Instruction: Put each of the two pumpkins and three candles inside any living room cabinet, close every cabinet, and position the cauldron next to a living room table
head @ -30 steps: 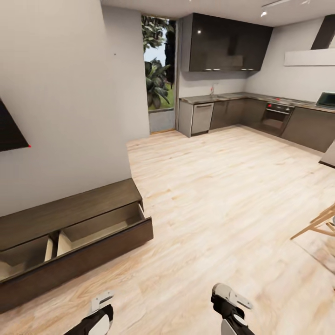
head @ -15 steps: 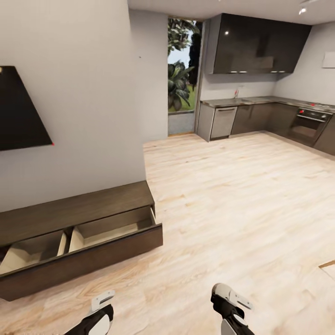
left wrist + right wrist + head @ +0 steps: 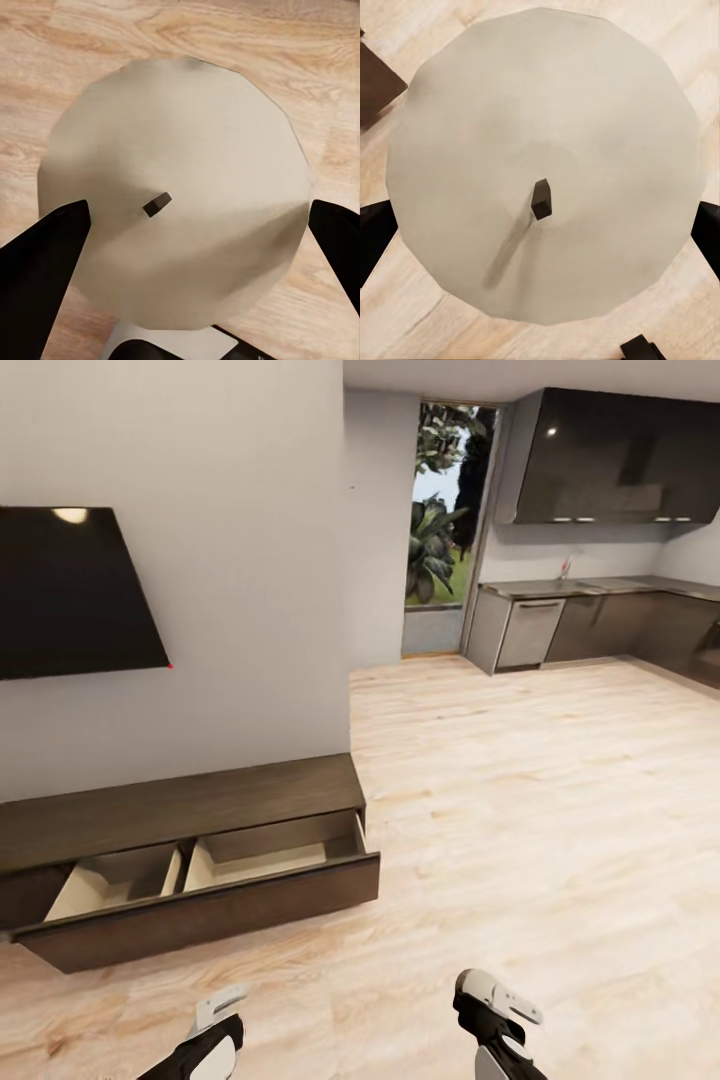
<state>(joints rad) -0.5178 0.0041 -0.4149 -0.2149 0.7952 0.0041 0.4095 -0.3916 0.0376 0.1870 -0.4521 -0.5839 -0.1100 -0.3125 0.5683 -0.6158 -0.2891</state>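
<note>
— Two candles, one per arm?
— Yes. The left fingers press against both sides of a cream candle, seen wick-on. The right fingers clamp a second candle the same way.
— And the cabinet?
— The cabinet stands against the wall, ahead of both arms. Its drawer is pulled out, showing two pale compartments. Wooden floor lies in front of the cabinet.
</note>
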